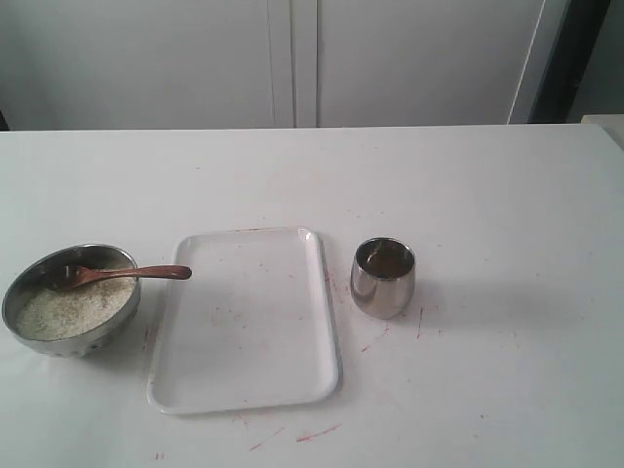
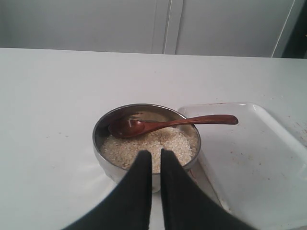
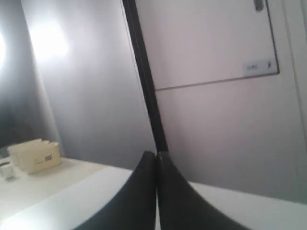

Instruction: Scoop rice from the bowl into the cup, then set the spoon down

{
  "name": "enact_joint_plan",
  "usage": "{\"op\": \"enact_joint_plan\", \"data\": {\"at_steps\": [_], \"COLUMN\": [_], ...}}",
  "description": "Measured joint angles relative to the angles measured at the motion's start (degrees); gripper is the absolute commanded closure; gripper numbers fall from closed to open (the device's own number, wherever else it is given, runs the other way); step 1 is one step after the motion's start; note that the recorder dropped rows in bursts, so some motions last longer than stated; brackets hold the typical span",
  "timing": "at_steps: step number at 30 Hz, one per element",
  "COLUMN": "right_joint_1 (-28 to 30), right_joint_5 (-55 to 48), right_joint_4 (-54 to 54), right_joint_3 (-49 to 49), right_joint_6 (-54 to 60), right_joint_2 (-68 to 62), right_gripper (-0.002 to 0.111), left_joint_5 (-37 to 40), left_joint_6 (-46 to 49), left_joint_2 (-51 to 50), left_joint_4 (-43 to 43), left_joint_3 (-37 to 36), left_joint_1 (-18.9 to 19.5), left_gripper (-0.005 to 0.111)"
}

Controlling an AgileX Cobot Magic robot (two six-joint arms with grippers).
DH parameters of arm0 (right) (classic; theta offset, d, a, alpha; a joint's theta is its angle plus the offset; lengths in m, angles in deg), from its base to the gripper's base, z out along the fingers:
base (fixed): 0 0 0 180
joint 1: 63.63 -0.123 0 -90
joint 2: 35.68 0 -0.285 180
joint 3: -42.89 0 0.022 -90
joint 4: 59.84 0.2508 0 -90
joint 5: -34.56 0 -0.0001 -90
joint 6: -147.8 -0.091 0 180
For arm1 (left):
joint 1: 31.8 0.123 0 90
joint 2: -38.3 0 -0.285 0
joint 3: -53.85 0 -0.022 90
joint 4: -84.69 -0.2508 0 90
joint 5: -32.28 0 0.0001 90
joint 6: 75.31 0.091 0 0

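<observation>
The shiny metal bowl (image 1: 19, 292) stands at the table's left, filled with white rice (image 1: 68, 310). The reddish-brown wooden spoon (image 1: 127, 274) rests in it, its oval end on the rice and its handle reaching over the rim toward the tray. The small steel cup (image 1: 382, 278) stands right of the tray. No arm shows in the exterior view. In the left wrist view my left gripper (image 2: 156, 153) hangs at the near rim of the bowl (image 2: 98, 139), its fingers almost together and empty, short of the spoon (image 2: 168, 123). My right gripper (image 3: 156, 154) is shut and empty, facing a wall.
A white rectangular tray (image 1: 244, 322) lies between bowl and cup, with red smudges on and around it. In the right wrist view a cream box (image 3: 33, 154) sits on a far surface. Cabinet doors stand behind the table.
</observation>
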Motion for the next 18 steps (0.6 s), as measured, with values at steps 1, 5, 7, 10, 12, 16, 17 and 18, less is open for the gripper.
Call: {"op": "enact_joint_plan", "data": {"at_steps": [1,5,7,10,12,16,17,18], "right_joint_1": [0.0,0.0,0.0,0.0,0.0,0.0,0.0,0.0], "right_joint_5": [1.76,9.73,13.03,18.93,23.12,27.78,28.23,28.33], "right_joint_4": [-1.28,-3.47,-4.06,-4.59,-4.68,-4.81,-4.84,-4.94], "right_joint_3": [-0.66,-3.55,-4.66,-6.66,-8.12,-10.91,-11.54,-12.12], "right_joint_6": [-0.85,-2.38,-2.51,-2.72,-2.72,-2.72,-2.72,-2.72], "right_joint_2": [-1.79,-8.59,-11.31,-15.3,-17.86,-21.68,-22.37,-22.86], "right_gripper": [0.108,0.108,0.108,0.108,0.108,0.108,0.108,0.108], "left_joint_5": [0.0,0.0,0.0,0.0,0.0,0.0,0.0,0.0], "left_joint_6": [0.0,0.0,0.0,0.0,0.0,0.0,0.0,0.0], "left_joint_2": [0.0,0.0,0.0,0.0,0.0,0.0,0.0,0.0], "left_joint_4": [0.0,0.0,0.0,0.0,0.0,0.0,0.0,0.0], "left_joint_3": [0.0,0.0,0.0,0.0,0.0,0.0,0.0,0.0], "left_joint_1": [0.0,0.0,0.0,0.0,0.0,0.0,0.0,0.0], "left_gripper": [0.092,0.092,0.092,0.092,0.092,0.092,0.092,0.092]}}
